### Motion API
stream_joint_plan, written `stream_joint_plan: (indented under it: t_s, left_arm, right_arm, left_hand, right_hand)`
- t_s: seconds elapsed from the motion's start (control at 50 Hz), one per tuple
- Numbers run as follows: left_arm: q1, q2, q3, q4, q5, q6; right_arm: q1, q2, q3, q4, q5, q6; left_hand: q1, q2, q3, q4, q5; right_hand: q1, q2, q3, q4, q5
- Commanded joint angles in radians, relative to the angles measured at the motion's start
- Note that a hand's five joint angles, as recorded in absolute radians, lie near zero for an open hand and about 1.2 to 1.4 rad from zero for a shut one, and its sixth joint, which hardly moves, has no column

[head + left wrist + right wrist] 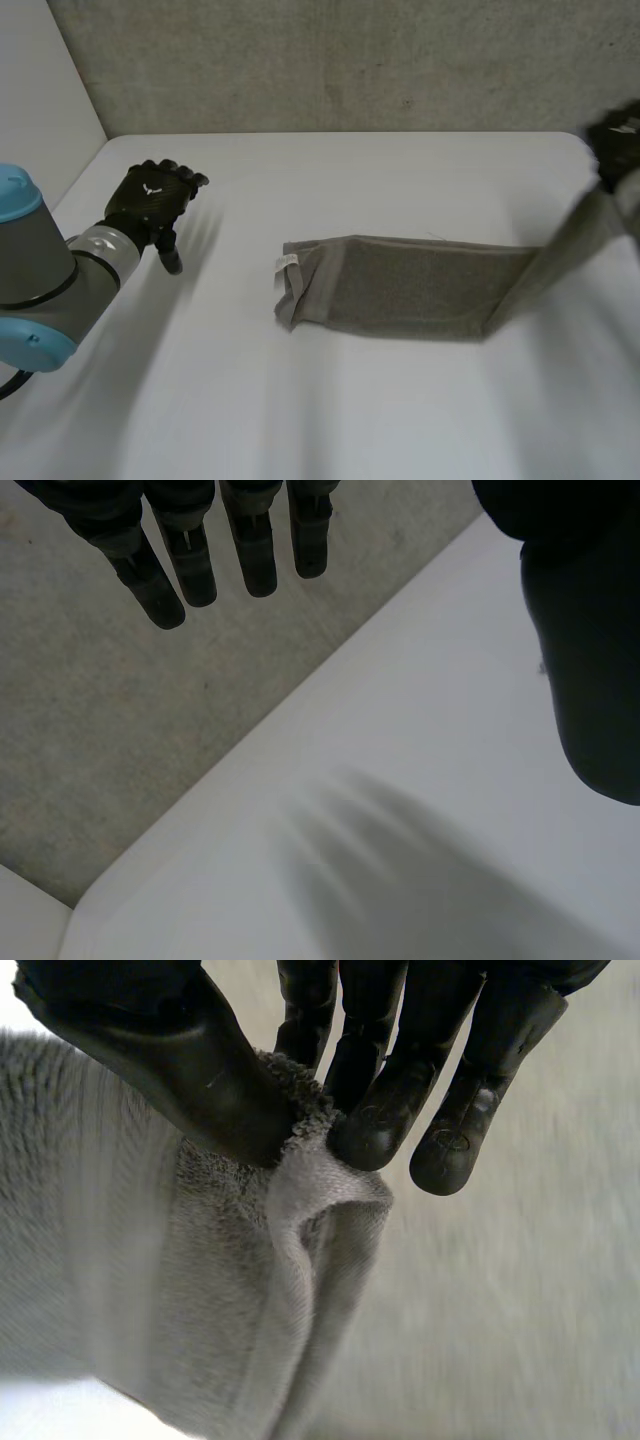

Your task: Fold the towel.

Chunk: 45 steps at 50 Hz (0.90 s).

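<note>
Over the white bench point(400, 400) my right hand point(200, 1070) pinches the grey terry towel point(410, 285) by one end; fold unfinished, left hand point(150, 200) slack.

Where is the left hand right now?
In the head view the left hand hovers open over the left side of the table, well apart from the towel, whose right end the right hand pinches, raised.

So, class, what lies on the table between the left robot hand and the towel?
Nothing: the head view shows bare white table between the left robot hand and the towel.
</note>
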Motion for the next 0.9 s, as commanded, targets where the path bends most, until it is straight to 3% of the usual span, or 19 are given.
stream_joint_plan:
  t_s: [0.02, 0.14, 0.26, 0.28, 0.3, 0.32, 0.34, 0.36, 0.42, 0.52, 0.62, 0.76, 0.9]
  left_arm:
    - [-0.017, 0.041, -0.001, -0.001, -0.005, -0.058]
    - [-0.04, 0.057, -0.004, -0.006, -0.008, -0.066]
    - [-0.063, 0.059, -0.004, -0.007, -0.008, -0.066]
    - [-0.071, 0.057, -0.002, -0.006, -0.008, -0.065]
    - [-0.075, 0.059, -0.001, -0.006, -0.008, -0.066]
    - [-0.075, 0.059, -0.001, -0.006, -0.008, -0.066]
    - [-0.085, 0.057, -0.001, -0.004, -0.008, -0.065]
    - [-0.098, 0.057, 0.001, -0.004, -0.006, -0.065]
    - [-0.115, 0.057, 0.004, -0.003, -0.006, -0.065]
    - [-0.183, 0.057, 0.032, 0.002, -0.008, -0.066]
    - [-0.239, 0.048, 0.064, 0.005, -0.011, -0.068]
    - [-0.312, 0.021, 0.082, 0.01, -0.009, -0.065]
    - [-0.376, -0.065, 0.096, 0.01, -0.011, -0.054]
  right_arm:
    - [0.402, 0.133, -0.153, 0.004, -0.012, -0.017]
    - [0.617, 0.27, -0.193, 0.01, -0.023, -0.07]
    - [0.682, 0.328, -0.193, 0.01, -0.035, -0.106]
    - [0.686, 0.337, -0.193, 0.01, -0.034, -0.11]
    - [0.686, 0.337, -0.191, 0.01, -0.029, -0.107]
    - [0.686, 0.337, -0.191, 0.01, -0.029, -0.107]
    - [0.682, 0.333, -0.187, 0.01, -0.026, -0.097]
    - [0.671, 0.325, -0.182, 0.01, -0.028, -0.085]
    - [0.666, 0.31, -0.167, 0.01, -0.028, -0.071]
    - [0.604, 0.103, -0.052, 0.009, -0.021, 0.079]
    - [0.507, 0.005, 0.07, 0.049, -0.021, 0.182]
    - [0.369, -0.043, 0.273, 0.109, -0.038, 0.221]
    - [0.252, -0.038, 0.436, 0.023, -0.103, 0.224]
  left_hand:
    - [-0.088, -0.078, -0.062, -0.09, -0.211]
    - [-0.088, -0.078, -0.062, -0.09, -0.211]
    - [-0.088, -0.078, -0.062, -0.09, -0.211]
    - [-0.088, -0.078, -0.062, -0.09, -0.211]
    - [-0.088, -0.078, -0.062, -0.09, -0.211]
    - [-0.088, -0.078, -0.062, -0.09, -0.211]
    - [-0.088, -0.078, -0.062, -0.09, -0.211]
    - [-0.088, -0.078, -0.062, -0.09, -0.211]
    - [-0.088, -0.078, -0.062, -0.09, -0.211]
    - [-0.088, -0.078, -0.062, -0.09, -0.211]
    - [-0.082, -0.072, -0.056, -0.084, -0.205]
    - [-0.064, -0.054, -0.038, -0.067, -0.188]
    - [-0.058, -0.048, -0.033, -0.061, -0.182]
  right_hand:
    - [0.081, 0.091, 0.062, 0.059, 0.063]
    - [0.081, 0.091, 0.062, 0.059, 0.063]
    - [0.081, 0.091, 0.062, 0.059, 0.063]
    - [-0.22, -0.21, -0.239, -0.242, -0.238]
    - [-0.7, -0.689, -0.719, -0.722, -0.718]
    - [-0.705, -0.694, -0.724, -0.727, -0.723]
    - [-1.074, -1.063, -1.093, -1.096, -1.092]
    - [-1.141, -1.13, -1.16, -1.163, -1.159]
    - [-1.141, -1.13, -1.16, -1.163, -1.159]
    - [-1.141, -1.13, -1.16, -1.163, -1.159]
    - [-1.141, -1.13, -1.16, -1.163, -1.159]
    - [-1.141, -1.13, -1.16, -1.163, -1.159]
    - [-0.955, -0.944, -0.974, -0.977, -0.973]
